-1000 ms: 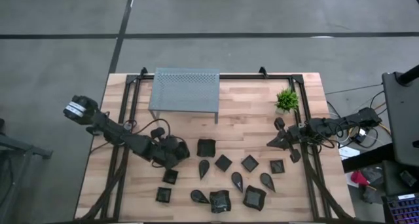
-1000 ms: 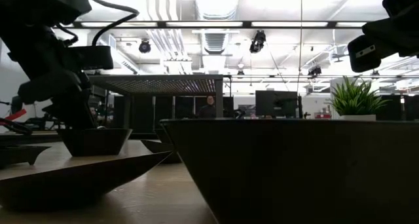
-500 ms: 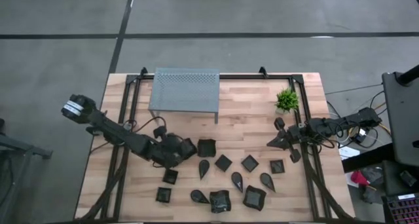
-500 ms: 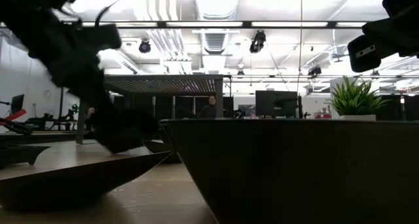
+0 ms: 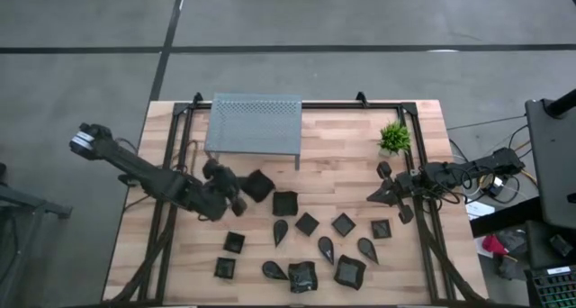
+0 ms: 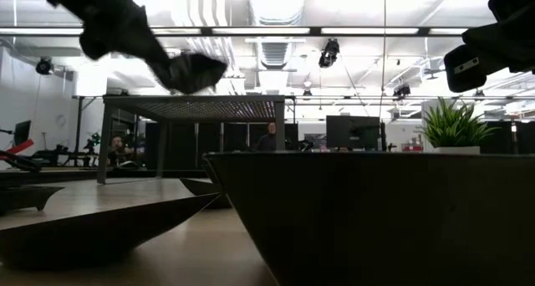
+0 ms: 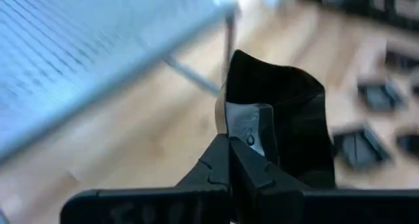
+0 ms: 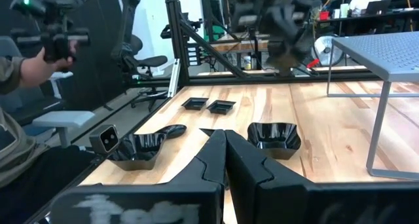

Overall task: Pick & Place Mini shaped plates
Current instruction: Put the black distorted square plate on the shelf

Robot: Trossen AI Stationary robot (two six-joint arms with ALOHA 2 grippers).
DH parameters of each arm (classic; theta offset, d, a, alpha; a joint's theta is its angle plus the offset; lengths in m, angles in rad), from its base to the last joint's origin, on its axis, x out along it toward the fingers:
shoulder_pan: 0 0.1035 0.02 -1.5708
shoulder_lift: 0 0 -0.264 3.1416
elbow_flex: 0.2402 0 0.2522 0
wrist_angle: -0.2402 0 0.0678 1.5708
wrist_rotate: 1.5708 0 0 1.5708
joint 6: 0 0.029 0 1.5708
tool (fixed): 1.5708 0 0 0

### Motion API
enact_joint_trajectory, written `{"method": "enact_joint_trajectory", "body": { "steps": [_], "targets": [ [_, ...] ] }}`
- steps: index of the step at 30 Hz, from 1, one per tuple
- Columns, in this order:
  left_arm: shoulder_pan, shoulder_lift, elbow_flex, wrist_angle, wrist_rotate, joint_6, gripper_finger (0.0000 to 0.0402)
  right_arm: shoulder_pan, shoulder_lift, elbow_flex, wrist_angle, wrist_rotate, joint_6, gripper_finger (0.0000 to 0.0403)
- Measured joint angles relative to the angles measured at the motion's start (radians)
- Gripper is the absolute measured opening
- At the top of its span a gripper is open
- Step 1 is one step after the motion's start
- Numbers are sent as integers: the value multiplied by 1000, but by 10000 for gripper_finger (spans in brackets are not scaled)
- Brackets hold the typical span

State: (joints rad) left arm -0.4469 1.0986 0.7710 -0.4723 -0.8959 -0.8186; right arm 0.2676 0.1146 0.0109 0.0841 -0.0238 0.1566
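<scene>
A: L arm's up off the wooden table (image 5: 342, 164) w/ a catch. Left gripper (image 7: 229, 140) has its fingers pinched together on the rim of a small black wavy-rimmed plate (image 5: 256, 185), held in the air just in front of the grey perforated metal stand (image 5: 254, 124).

B: Low view backs that: plate (image 6: 194, 71) hangs above the level of the stand's top (image 6: 205, 107), tilted, clear of the tabletop. Wrist cam?

A: Plate wall (image 7: 288, 119) stands up right past the fingertips, the pads clamped on its near edge. Stand's mesh top (image 7: 78, 54) beside it, blurred.

B: Rest of the black dishes?

A: On the table, front-centre cluster. One wavy-rimmed black dish (image 5: 284, 203) sits just beside the held one. Further front: a teardrop dish (image 5: 280, 231), a diamond dish (image 5: 307, 223), a square dish (image 5: 234, 242), plus several more toward the front edge.

B: R side?

A: Right gripper (image 5: 382, 193) waits raised over the table's right side, near the small green plant (image 5: 394, 138). Fingers together, nothing between them; wrist cam shows them meeting tip to tip (image 8: 224, 142).

B: Anyone around?

A: A person's hand (image 8: 49, 50) holding a dark handle device, off beyond the table, in the right wrist view.
</scene>
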Motion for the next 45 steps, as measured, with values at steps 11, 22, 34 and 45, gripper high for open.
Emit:
{"method": "enact_joint_trajectory", "body": {
  "steps": [11, 22, 34, 45],
  "targets": [
    [135, -275, 10, -53, -110, 35, 0, 0, 0, 0, 0, 0, 0, 8],
    [604, -395, 10, -86, 307, 157, 0, 0, 0, 0, 0, 0, 0, 8],
    [1064, -313, 10, -80, 701, 142, 0, 0, 0, 0, 0, 0, 0, 8],
    [1158, -202, 9, -20, 689, 101, 0, 0, 0, 0, 0, 0, 0, 8]
  ]
}}
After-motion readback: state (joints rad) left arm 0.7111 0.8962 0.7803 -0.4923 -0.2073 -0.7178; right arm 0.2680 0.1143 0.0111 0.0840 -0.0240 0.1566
